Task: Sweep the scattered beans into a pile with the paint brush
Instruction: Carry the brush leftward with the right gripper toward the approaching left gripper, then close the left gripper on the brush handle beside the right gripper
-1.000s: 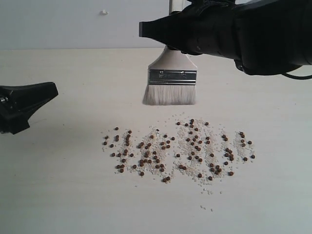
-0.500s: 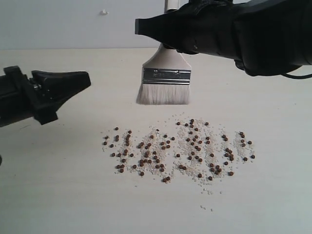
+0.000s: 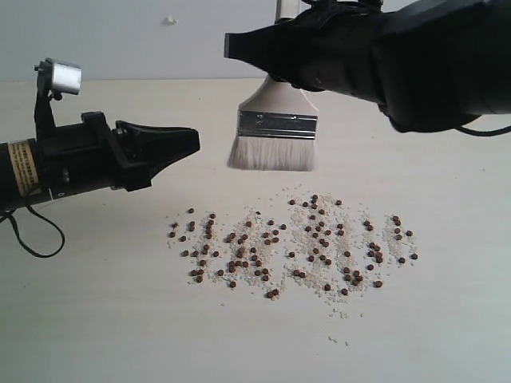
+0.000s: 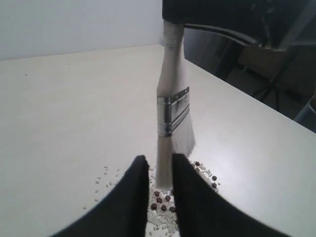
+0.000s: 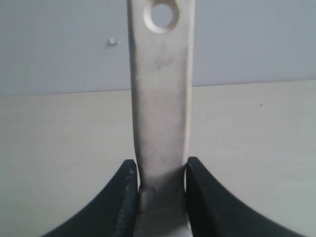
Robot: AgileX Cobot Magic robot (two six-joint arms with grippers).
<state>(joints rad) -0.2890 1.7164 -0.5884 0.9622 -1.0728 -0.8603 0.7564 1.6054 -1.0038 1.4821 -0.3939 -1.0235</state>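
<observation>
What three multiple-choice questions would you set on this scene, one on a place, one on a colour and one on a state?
1. Where is the brush relative to the beans?
A. Lying flat among them
B. Standing in a cup
C. Held upright beside them by the right gripper

2. What colour is the brush's metal band?
A. Silver
B. Gold
C. Red

3. How do the beans lie?
A. In one neat mound
B. Scattered in a wide patch
C. Inside a bowl

Answers:
1 C: the right gripper is shut on the handle, and the bristles point down.
2 A: the metal band shines silver.
3 B: the beans are spread loosely over the table.
</observation>
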